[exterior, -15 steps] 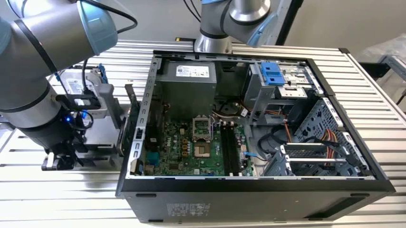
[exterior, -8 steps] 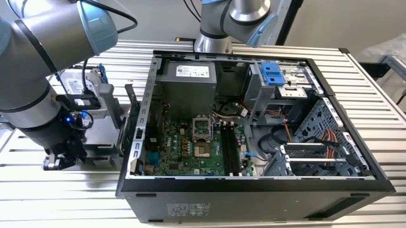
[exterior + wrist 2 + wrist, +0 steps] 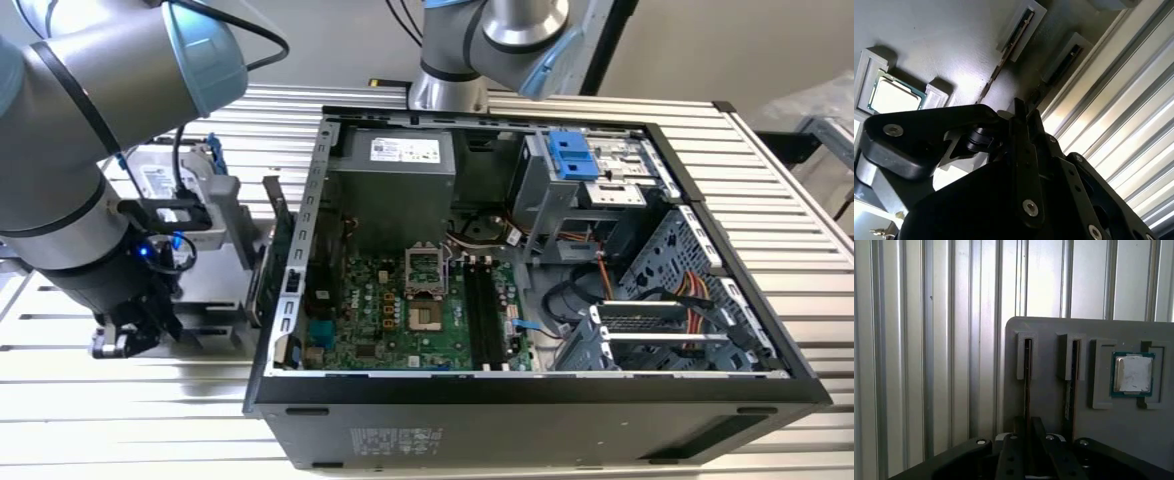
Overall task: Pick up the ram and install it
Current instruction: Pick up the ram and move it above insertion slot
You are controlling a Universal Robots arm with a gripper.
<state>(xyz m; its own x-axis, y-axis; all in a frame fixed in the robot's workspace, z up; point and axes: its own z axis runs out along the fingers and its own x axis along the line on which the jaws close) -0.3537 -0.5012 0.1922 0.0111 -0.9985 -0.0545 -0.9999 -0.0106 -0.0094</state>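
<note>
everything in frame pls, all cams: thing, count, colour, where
ram: 2 sticks, dark, on edge in slotted tray holders; the other stick is nearer the processor chip
processor chip: 1, silver on green, in a tray holder beside the ram
tray: 1, grey, on the table
hard drive: 1, silver with blue frame, at the exterior view's left, behind the arm
computer case: 1, black, open, mid-table
motherboard: 1, green, inside the case
power supply: 1, grey, inside the case
table: 1, ribbed silver
arm: 2, grey with blue caps
gripper: 1, black, at the ram stick farther from the processor chip
</note>
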